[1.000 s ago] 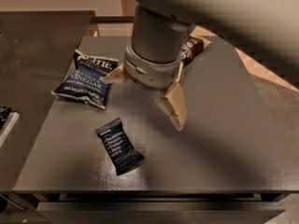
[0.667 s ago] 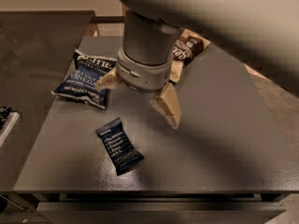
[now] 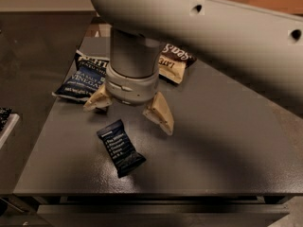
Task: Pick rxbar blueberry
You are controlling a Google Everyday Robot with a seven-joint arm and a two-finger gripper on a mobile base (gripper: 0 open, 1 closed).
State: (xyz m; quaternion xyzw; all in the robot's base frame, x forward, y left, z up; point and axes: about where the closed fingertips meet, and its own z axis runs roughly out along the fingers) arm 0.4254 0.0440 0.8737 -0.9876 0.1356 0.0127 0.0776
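Note:
The rxbar blueberry (image 3: 120,147) is a small flat dark navy wrapper with pale text lines, lying tilted on the grey table (image 3: 227,145) near its front edge. My gripper (image 3: 129,113) hangs from the large pale arm just above and behind the bar. Its two tan fingers (image 3: 160,113) are spread wide apart and hold nothing. The left finger sits near the chip bag, the right finger to the right of the bar.
A blue "Sea Salt & Vinegar" chip bag (image 3: 79,79) lies at the back left of the table. A brown and cream snack package (image 3: 174,63) lies at the back, partly behind the arm. The table's left edge drops off beside a dark counter (image 3: 28,56).
The gripper has moved left and toward the front, from right of the bar to nearly above it. The packages have not moved.

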